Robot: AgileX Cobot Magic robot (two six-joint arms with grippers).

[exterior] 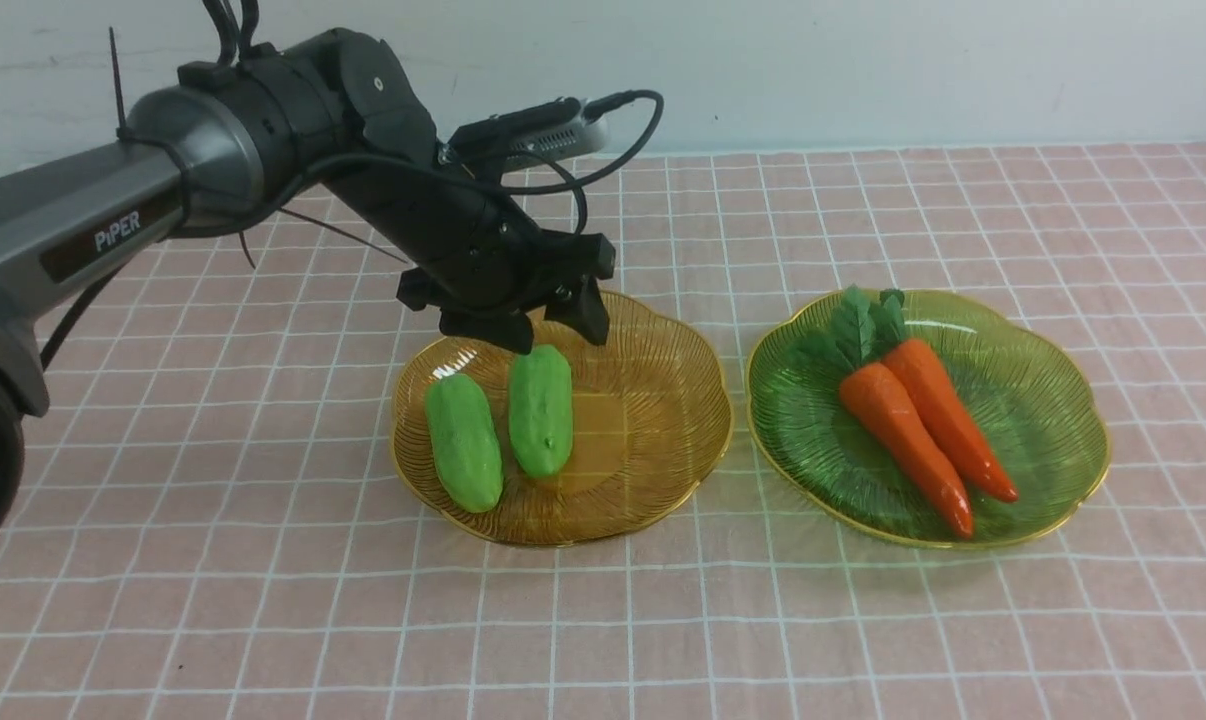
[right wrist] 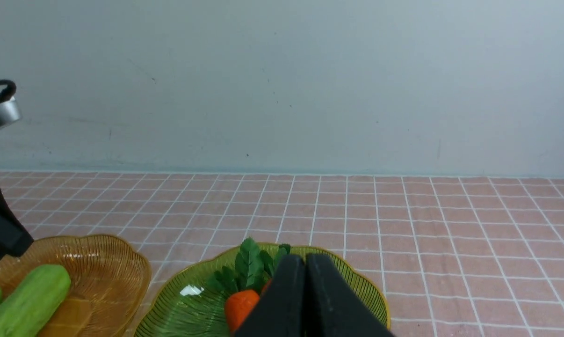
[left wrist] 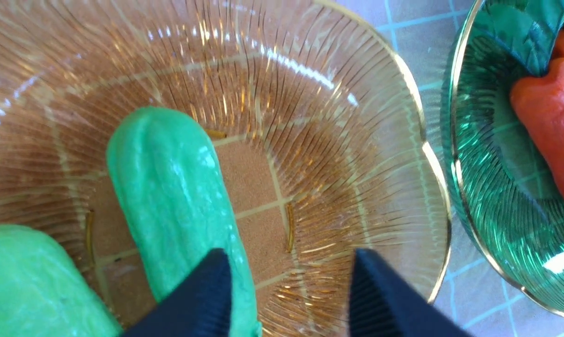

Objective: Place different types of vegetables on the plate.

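Note:
Two green cucumbers (exterior: 463,440) (exterior: 541,410) lie side by side in the amber plate (exterior: 663,440). Two orange carrots (exterior: 903,430) (exterior: 948,415) with leafy tops lie in the green plate (exterior: 1043,420) on the right. My left gripper (exterior: 555,335) hangs open just above the far end of the right cucumber (left wrist: 169,187). One finger (left wrist: 207,295) overlaps that cucumber, and bare plate shows between the fingers. My right gripper (right wrist: 305,262) is shut and empty, held high and well back from the green plate (right wrist: 371,290) and the carrots (right wrist: 240,304). It is outside the front view.
The two plates stand close together on a pink checked cloth (exterior: 263,600), their rims nearly touching. A pale wall (exterior: 863,60) runs along the table's far edge. The left arm (exterior: 213,150) reaches in from the left over the cloth.

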